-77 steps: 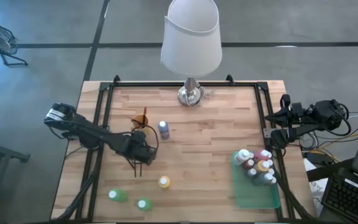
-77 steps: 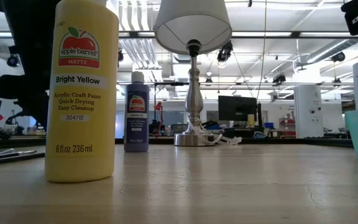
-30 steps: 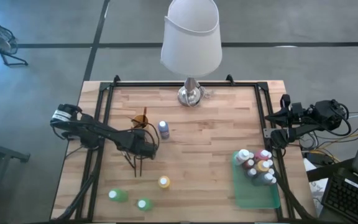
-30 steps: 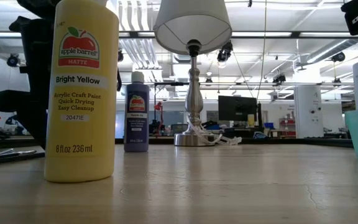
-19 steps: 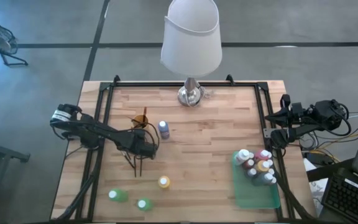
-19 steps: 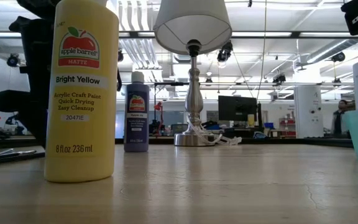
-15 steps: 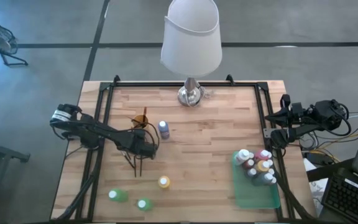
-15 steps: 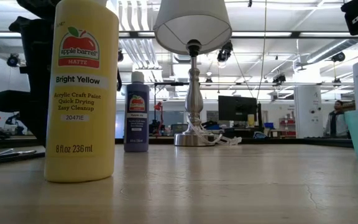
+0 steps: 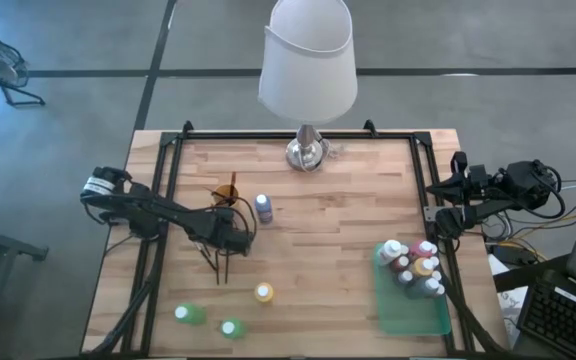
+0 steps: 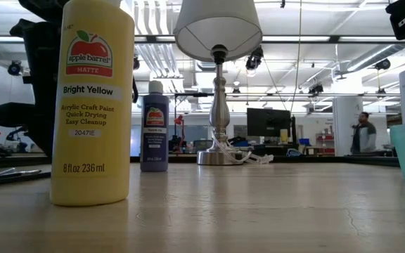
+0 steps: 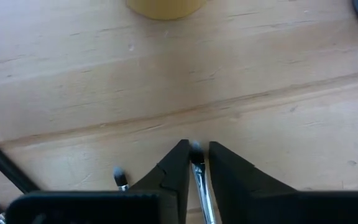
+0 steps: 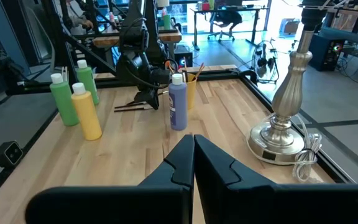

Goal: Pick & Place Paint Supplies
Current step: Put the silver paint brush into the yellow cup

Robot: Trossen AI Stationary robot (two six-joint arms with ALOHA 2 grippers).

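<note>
Wooden tabletop (image 9: 338, 225), lamp (image 9: 307, 148) as landmark: left gripper (image 11: 196, 152) is lowered well off the lamp base, jaws nearly closed astride one thin paintbrush (image 11: 202, 186), shaft aligned between the fingers; right gripper (image 12: 192, 144) is parked shut, farther away.
</note>
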